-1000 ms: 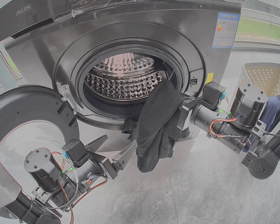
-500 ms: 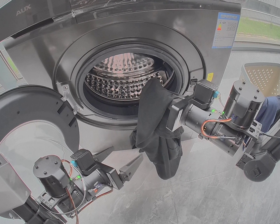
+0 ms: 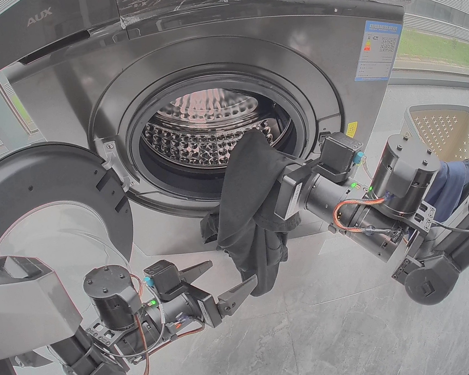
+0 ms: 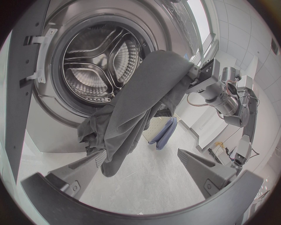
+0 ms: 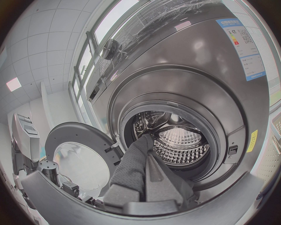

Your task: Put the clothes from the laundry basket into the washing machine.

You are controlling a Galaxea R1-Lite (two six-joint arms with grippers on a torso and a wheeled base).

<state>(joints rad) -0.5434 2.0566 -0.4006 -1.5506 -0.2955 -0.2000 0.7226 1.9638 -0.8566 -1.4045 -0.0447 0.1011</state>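
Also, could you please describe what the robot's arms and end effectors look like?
Both the left arm and right arm are dark grey metal with round black motor housings, orange cables looped beside them, small green lights and a teal-tipped black box at the wrist. The left end effector and right end effector have grey wedge-shaped fingers.

Laundry test room: washing machine (image 3: 56, 96), tile floor (image 3: 305, 338), panel ceiling (image 5: 38, 38), big windows (image 5: 117, 14).

The washer (image 3: 337, 57) had a glossy, metal-looking front, its drum (image 3: 203, 137) shiny dimpled steel. The garment (image 3: 247, 195) was matt dark cloth; the basket (image 3: 451, 133) perforated plastic; the floor (image 3: 313, 348) smooth, stone-like.
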